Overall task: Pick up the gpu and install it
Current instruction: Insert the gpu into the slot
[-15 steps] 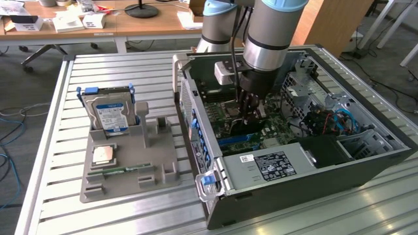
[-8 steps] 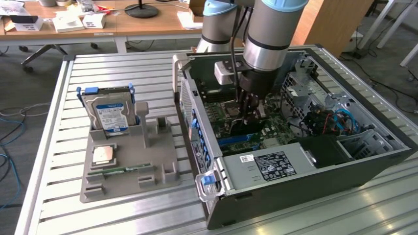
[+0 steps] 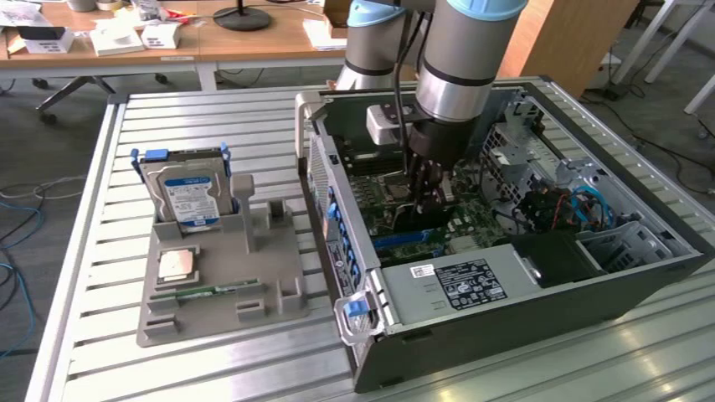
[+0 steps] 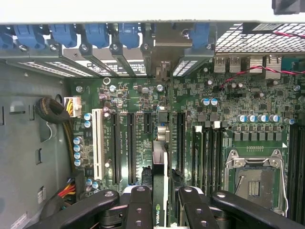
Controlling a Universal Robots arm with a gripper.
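Tool (image 4: pixel 162 193) is down inside the open computer case (image 3: pixel 537 310), directly above the motherboard (image 4: pixel 238 100). Its fingers (image 4: pixel 139 205) pinch the gpu (image 4: pixel 161 152). The card is held edge-on, upright over the motherboard, between two black expansion slots (image 4: pixel 180 138). Cannot tell whether it is seated in a slot.

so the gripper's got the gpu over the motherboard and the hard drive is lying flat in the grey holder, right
Not quite: the hard drive isn't lying flat. It stands upright in the grey holder, as the exterior view shows. The rest holds: in the wrist view the gripper has the gpu over the motherboard.
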